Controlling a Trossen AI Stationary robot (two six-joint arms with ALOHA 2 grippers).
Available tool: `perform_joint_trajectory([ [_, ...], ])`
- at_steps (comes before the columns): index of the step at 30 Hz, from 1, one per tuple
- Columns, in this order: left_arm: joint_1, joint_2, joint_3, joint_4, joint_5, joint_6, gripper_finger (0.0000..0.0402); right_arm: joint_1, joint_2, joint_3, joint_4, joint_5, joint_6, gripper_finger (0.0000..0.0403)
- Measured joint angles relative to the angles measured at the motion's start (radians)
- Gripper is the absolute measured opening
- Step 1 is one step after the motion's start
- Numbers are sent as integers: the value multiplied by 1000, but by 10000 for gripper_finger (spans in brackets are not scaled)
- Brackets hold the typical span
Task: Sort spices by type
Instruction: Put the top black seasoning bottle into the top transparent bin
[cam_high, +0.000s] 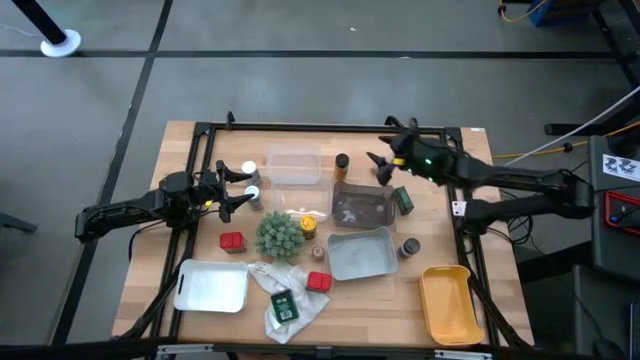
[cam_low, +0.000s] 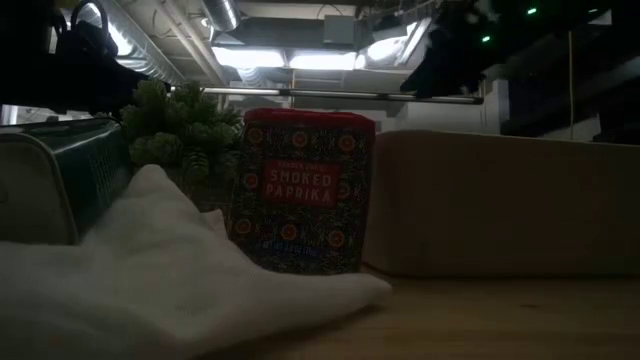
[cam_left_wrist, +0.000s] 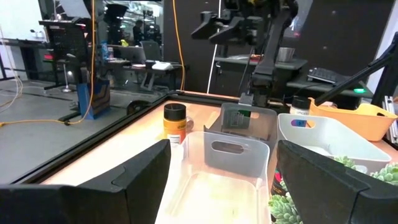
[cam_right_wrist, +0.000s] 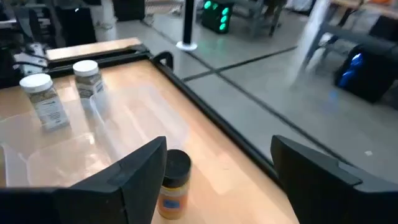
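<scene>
Both jaws released. Clear tray (cam_high: 293, 165) ahead of left gripper (cam_high: 236, 187): empty. Yellow-labelled spice jar (cam_right_wrist: 172, 183) just beyond right gripper (cam_high: 385, 162), on the counter (cam_high: 200, 240). Grey bin (cam_high: 363, 208) contents indistinct.

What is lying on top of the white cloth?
A green tin lies on the white cloth, with a red tin at its edge. Anything under the cloth is hidden.

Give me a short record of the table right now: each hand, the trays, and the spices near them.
left hand: open, empty, beside two white-capped jars
right hand: open, empty, near the black-lidded jar
trays: clear, two grey, white, yellow
front centre: smoked paprika tin beside the cloth
centre: green plant
</scene>
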Motion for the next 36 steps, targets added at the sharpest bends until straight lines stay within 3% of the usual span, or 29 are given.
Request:
perform_joint_trajectory([
  [11, 0, 0, 0, 0, 0, 0, 282, -102, 338, 167, 1, -254, -27, 287],
  [18, 0, 0, 0, 0, 0, 0, 282, -100, 481, 247, -2, -285, -104, 287],
  [36, 0, 0, 0, 0, 0, 0, 282, -100, 531, 285, -78, -285, -104, 287],
])
